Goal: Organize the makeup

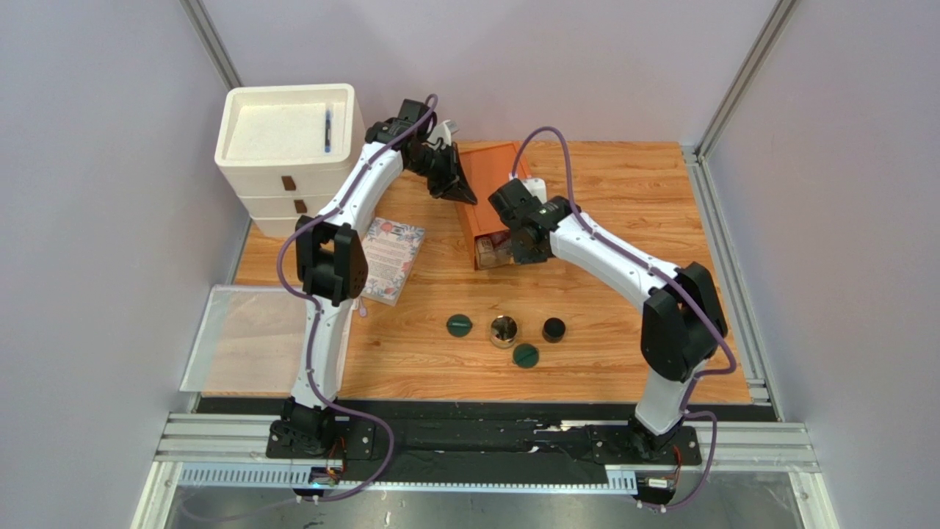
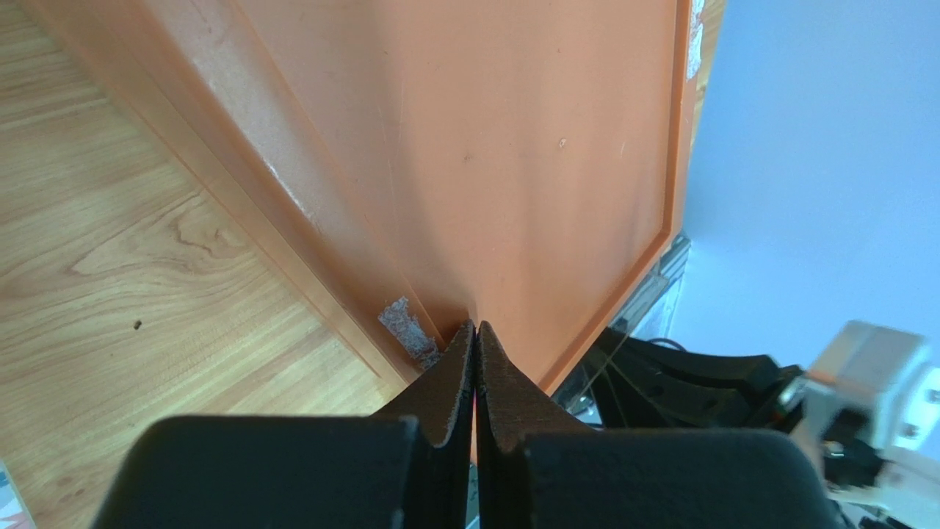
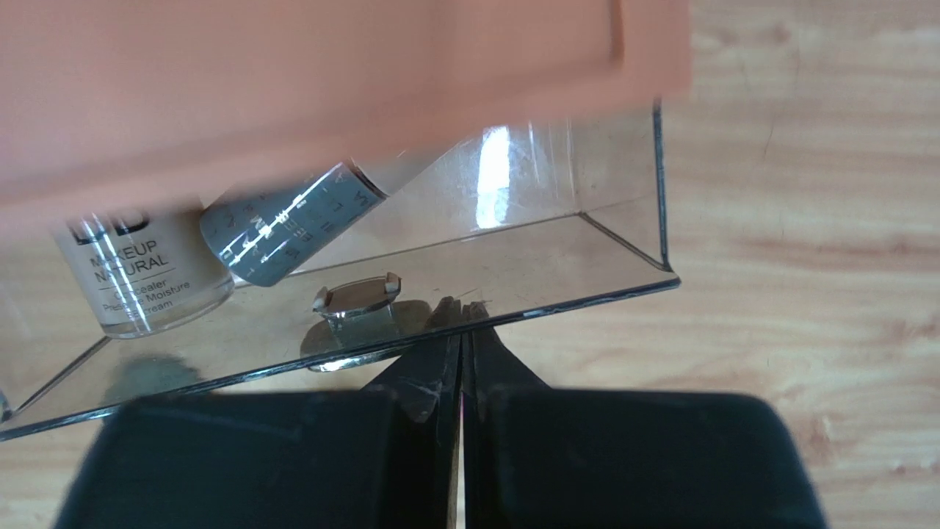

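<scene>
The orange-brown drawer box [image 1: 485, 182] stands at the back middle, and its clear drawer [image 3: 618, 237] is pulled out at the front. In the drawer lie a beige tube [image 3: 143, 281] and a grey lettered tube [image 3: 292, 226]. My left gripper [image 1: 461, 193] is shut on the box's left edge [image 2: 552, 165]. My right gripper [image 3: 463, 311] is shut, its tips at the drawer's clear front wall beside the small knob [image 3: 353, 298]. Two dark green compacts [image 1: 459, 325] [image 1: 525, 355], a gold-rimmed compact [image 1: 503, 330] and a black jar [image 1: 553, 328] lie on the table in front.
A white drawer unit [image 1: 289, 149] stands at the back left. The floral notebook [image 1: 391, 260] lies beside the left arm. A clear tray [image 1: 237, 336] sits at the left edge. Grey walls close in both sides.
</scene>
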`<state>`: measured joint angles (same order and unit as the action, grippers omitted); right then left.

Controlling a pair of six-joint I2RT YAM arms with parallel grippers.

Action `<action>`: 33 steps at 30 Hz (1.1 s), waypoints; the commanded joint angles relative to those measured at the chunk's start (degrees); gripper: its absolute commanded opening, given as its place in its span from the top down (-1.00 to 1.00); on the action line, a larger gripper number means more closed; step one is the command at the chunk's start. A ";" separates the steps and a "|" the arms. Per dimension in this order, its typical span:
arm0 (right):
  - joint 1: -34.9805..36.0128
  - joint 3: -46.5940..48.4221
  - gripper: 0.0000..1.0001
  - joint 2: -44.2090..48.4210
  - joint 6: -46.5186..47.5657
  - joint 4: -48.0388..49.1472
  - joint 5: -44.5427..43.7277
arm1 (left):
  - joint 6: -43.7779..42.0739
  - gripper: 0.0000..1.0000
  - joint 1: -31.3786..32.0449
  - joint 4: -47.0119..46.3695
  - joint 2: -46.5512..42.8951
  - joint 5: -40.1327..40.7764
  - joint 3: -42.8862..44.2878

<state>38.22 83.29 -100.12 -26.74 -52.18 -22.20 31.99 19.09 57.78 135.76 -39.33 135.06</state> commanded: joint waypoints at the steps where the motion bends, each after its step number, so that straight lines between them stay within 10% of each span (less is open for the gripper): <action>1: -0.34 10.12 1.00 -4.81 1.25 7.27 -4.08 | -2.10 1.00 -0.37 2.69 0.82 4.44 0.90; 22: -2.35 10.76 1.00 -0.79 -0.76 6.92 -1.45 | -2.46 1.00 -0.37 -0.73 -1.64 3.03 3.63; 33: -11.75 -3.47 0.98 9.58 -13.51 11.66 21.30 | -8.34 1.00 1.91 -3.11 -6.47 8.30 4.33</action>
<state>29.58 83.66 -93.10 -34.54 -45.04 -11.51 28.05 19.64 55.99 135.02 -33.93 136.57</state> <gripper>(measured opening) 0.002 0.000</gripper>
